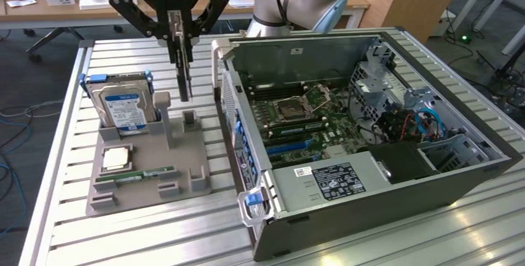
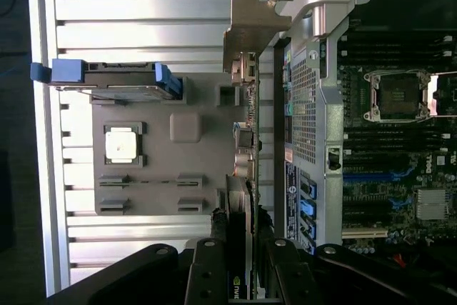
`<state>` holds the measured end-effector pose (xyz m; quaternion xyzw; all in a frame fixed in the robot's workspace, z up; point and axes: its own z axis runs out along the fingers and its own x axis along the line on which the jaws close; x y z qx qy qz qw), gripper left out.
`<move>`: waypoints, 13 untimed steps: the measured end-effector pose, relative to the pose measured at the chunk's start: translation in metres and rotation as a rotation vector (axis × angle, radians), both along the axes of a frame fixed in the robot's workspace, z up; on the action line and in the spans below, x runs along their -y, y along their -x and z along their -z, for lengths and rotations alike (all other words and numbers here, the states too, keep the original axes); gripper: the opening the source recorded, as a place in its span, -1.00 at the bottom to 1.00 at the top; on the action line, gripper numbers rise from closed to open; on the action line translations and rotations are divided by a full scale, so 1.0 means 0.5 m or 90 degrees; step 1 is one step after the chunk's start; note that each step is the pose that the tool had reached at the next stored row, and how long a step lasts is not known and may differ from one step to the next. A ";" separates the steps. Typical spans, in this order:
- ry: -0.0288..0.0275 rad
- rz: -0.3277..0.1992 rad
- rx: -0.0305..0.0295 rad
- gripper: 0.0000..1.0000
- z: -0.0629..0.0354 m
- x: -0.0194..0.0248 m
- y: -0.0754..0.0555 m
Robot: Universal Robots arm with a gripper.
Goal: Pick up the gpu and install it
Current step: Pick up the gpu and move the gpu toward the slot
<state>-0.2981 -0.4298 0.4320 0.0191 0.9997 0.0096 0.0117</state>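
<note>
The gpu (image 1: 184,72) hangs edge-on as a thin dark card, and my gripper (image 1: 181,40) is shut on its upper part. It is lifted above the grey parts tray (image 1: 193,155), close to the outer wall of the open computer case (image 1: 385,174). In the wrist view the gpu (image 2: 244,148) runs away from my gripper (image 2: 243,244), ending in its silvery bracket (image 2: 251,30). It sits over the gap between the tray (image 2: 153,198) and the case wall (image 2: 307,112). The motherboard (image 1: 303,125) with its blue slots (image 1: 289,147) lies inside the case.
On the tray stand a hard drive (image 1: 123,105) in a blue holder, a processor (image 1: 117,157) and a green memory stick (image 1: 136,174). The slatted metal table (image 1: 164,235) carries tray and case. Desks and a chair are behind.
</note>
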 end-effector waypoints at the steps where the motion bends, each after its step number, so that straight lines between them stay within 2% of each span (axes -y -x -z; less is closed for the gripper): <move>1: -0.0001 0.000 0.0000 -0.47 0.000 0.0000 0.000; 7: -0.0003 0.000 0.0000 -0.47 0.000 0.0000 -0.003; 13: -0.0014 0.000 0.0000 -0.47 0.000 -0.0001 -0.017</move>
